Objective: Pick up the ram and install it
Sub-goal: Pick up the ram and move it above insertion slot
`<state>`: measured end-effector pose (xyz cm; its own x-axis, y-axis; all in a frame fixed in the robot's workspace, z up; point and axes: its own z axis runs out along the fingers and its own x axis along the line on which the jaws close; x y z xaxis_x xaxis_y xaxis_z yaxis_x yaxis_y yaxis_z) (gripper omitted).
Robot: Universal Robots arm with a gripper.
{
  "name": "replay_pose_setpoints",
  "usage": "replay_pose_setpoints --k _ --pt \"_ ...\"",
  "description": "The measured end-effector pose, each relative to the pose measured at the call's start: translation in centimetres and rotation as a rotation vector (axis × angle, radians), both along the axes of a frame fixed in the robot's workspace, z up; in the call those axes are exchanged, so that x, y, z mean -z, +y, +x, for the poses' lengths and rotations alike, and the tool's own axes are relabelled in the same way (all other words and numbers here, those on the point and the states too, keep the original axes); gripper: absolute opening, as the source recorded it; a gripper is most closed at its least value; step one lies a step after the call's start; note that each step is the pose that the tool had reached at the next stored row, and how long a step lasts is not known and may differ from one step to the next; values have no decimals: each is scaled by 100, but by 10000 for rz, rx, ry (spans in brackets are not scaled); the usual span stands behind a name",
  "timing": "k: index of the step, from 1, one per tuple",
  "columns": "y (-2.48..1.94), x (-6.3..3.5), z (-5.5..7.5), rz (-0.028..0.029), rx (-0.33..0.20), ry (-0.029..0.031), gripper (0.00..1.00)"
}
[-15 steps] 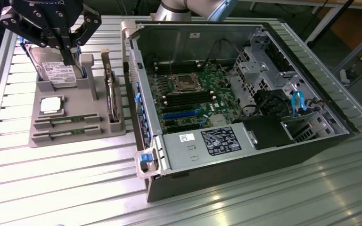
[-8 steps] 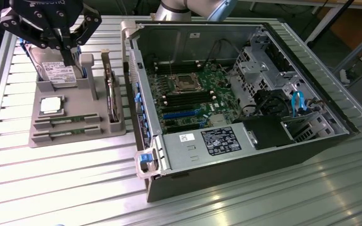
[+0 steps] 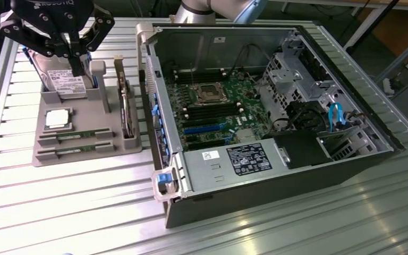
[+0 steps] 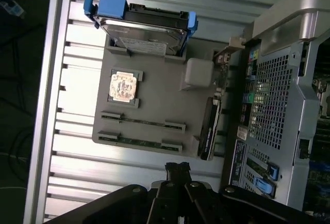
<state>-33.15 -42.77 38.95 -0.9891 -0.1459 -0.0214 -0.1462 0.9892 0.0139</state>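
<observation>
Bright lighting lays white glare streaks across the ribbed metal counter (image 3: 62, 212), while the computer case (image 3: 218, 48) interior falls into shadow toward the exterior view's right.

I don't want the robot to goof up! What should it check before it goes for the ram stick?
1. Ram sticks lying in the grey holder: ok, both are there.
2. Gripper above the ram: ok, it hangs high over the ram end of the holder.
3. Gripper open to grab: not ok, it looks shut and empty.
4. Computer case open, motherboard showing: ok.
5. Memory slots free: cannot tell.
</observation>
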Motion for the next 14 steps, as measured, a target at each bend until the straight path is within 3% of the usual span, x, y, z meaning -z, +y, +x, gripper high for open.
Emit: replay_pose_setpoints --k 2,7,9,12,14 --pt "0 0 0 -39 -87 0 9" --pt "0 0 0 -193 -408 0 9" --pt "0 0 0 -283 -566 0 9" --pt "0 0 0 -342 -664 1 9" --pt "0 0 0 -415 -784 0 9"
